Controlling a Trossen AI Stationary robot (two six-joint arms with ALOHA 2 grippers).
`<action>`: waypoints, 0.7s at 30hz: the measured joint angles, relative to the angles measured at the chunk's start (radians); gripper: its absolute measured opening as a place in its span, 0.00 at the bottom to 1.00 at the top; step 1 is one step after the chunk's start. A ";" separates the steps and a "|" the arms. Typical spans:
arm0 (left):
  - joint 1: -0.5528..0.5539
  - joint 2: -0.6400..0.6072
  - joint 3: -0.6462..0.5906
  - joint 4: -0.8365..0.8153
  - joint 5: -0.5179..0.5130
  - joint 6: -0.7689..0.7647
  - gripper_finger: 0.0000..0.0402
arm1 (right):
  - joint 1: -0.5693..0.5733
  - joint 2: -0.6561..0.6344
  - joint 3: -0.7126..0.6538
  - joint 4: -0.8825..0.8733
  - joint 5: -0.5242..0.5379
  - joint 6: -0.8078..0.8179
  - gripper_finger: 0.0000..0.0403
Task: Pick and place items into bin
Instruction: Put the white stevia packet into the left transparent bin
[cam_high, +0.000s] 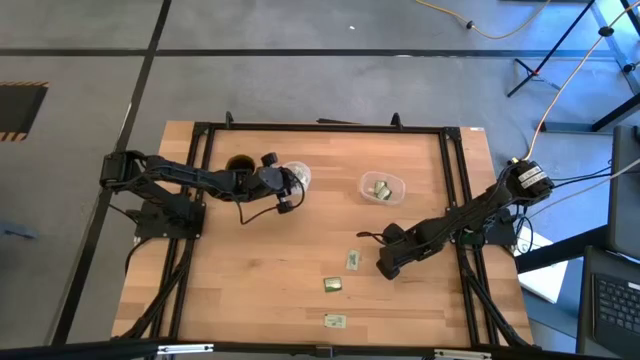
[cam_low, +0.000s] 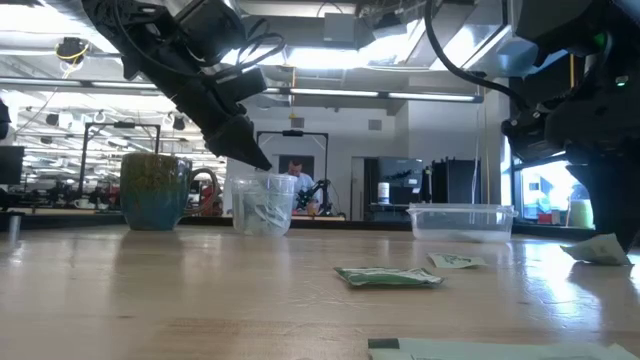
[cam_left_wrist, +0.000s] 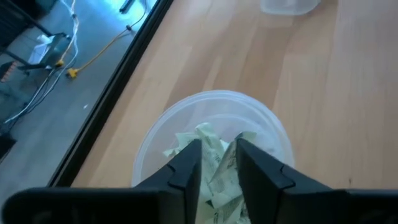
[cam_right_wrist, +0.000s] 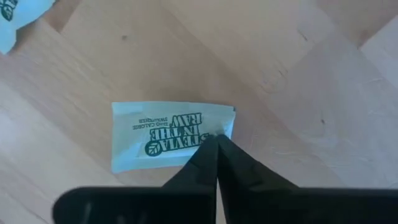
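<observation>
A clear cup (cam_left_wrist: 211, 118) holding several green-and-white packets (cam_left_wrist: 211, 155) stands upright at the far left of the table. My left gripper (cam_left_wrist: 216, 144) hangs open, slanting down just above the cup's mouth (cam_low: 262, 180). My right gripper (cam_right_wrist: 216, 138) points down at the table's right and is shut on one packet (cam_right_wrist: 168, 140). Three more packets lie flat on the wood (cam_high: 353, 260), (cam_high: 333, 284), (cam_high: 335, 321). The clear bin (cam_high: 382, 187) stands at the far middle with a few packets in it. My right gripper pinches the packet at one long edge, close to a corner (cam_right_wrist: 219, 127), between its two fingertips. The fingers come from above, pointing down. The packet's printed face is up; in the low view it sits tilted (cam_low: 600, 248), its lower edge on the table.
A green-blue mug (cam_low: 155, 190) stands left of the cup near the far left corner. A black frame (cam_high: 455, 200) runs around the tabletop. Bare wood lies between the cup and the bin and along the near left.
</observation>
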 joint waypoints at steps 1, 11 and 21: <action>0.000 0.000 0.000 0.001 0.000 0.011 0.23 | 0.000 0.000 -0.001 0.004 0.002 0.002 0.03; 0.000 0.000 0.000 0.006 0.000 0.030 0.23 | -0.001 0.003 0.000 0.046 0.002 -0.057 0.18; 0.000 0.000 0.000 0.009 0.000 0.060 0.23 | 0.000 0.043 0.011 0.011 0.005 -0.114 0.20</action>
